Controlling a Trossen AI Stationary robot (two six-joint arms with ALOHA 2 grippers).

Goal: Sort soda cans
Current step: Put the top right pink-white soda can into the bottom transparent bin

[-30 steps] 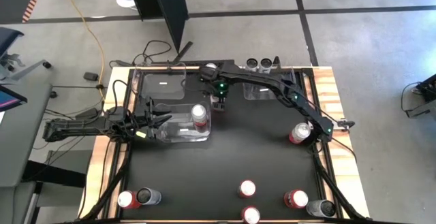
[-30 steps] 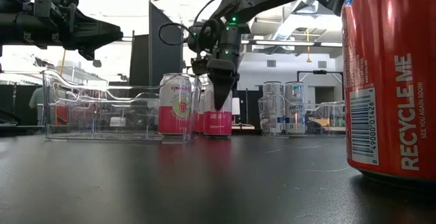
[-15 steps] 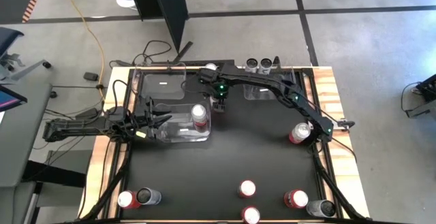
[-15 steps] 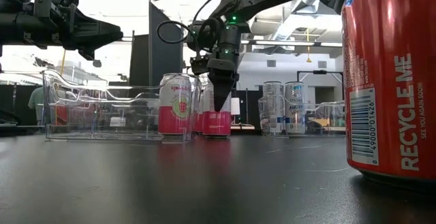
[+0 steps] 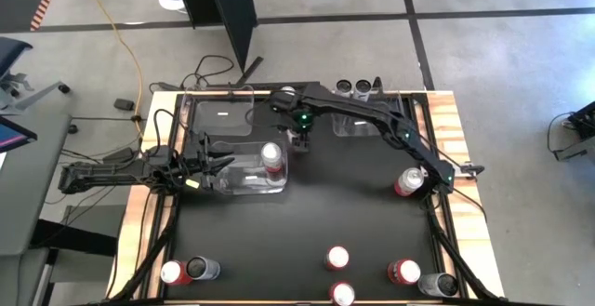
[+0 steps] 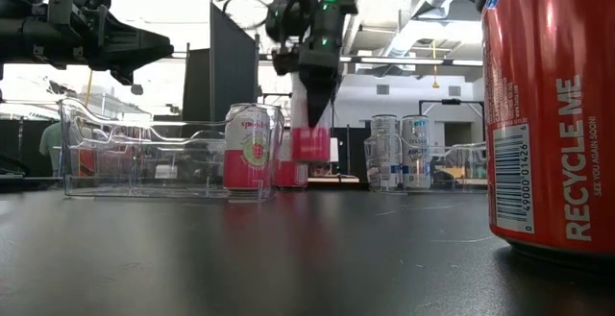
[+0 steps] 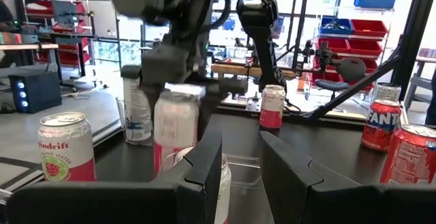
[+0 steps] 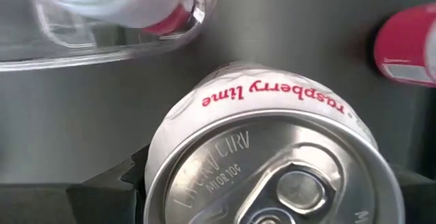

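Right tool point(image 6: 309, 124) clenched on pink-and-white raspberry-lime soda can point(image 6: 309, 145), held upright just clear of black worktop point(image 6: 288, 249). Beside it, w/ another pink-and-white can point(image 6: 248, 150) inside: clear plastic rectangular bin point(image 6: 154, 158). Left tool point(image 5: 223, 164) hovering over that bin, fingers slightly apart, nothing gripped.

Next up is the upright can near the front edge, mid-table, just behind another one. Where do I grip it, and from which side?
Grip the can on its upper side wall, coming straight down from above. It stands upright, so its round wall suits the fingers. Set them left and right of it, where the table is free. A second can crowds its front side.
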